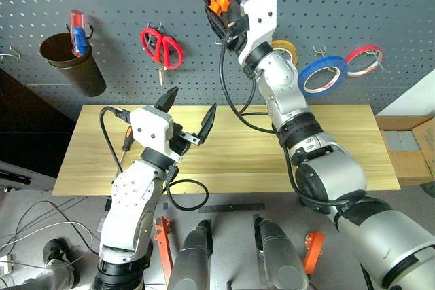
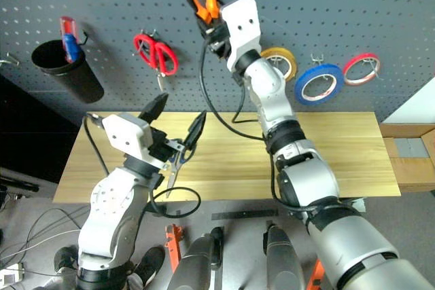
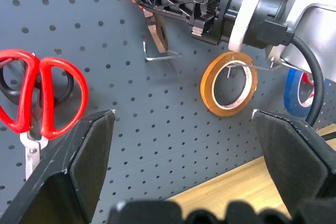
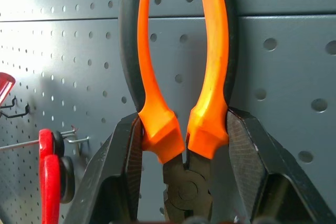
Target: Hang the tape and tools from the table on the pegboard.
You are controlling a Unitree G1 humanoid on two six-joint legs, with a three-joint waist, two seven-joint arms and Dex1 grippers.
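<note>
Pliers [image 4: 181, 103] up against the pegboard [image 1: 122, 5], handles upward, pinched at the base of the grips by the right gripper [image 1: 228, 25]. Left gripper [image 1: 190, 110] hovers over the table [image 1: 340, 147], fingers spread wide, nothing in them. Blue tape [image 1: 322, 75] looks already hung, far right.
</note>
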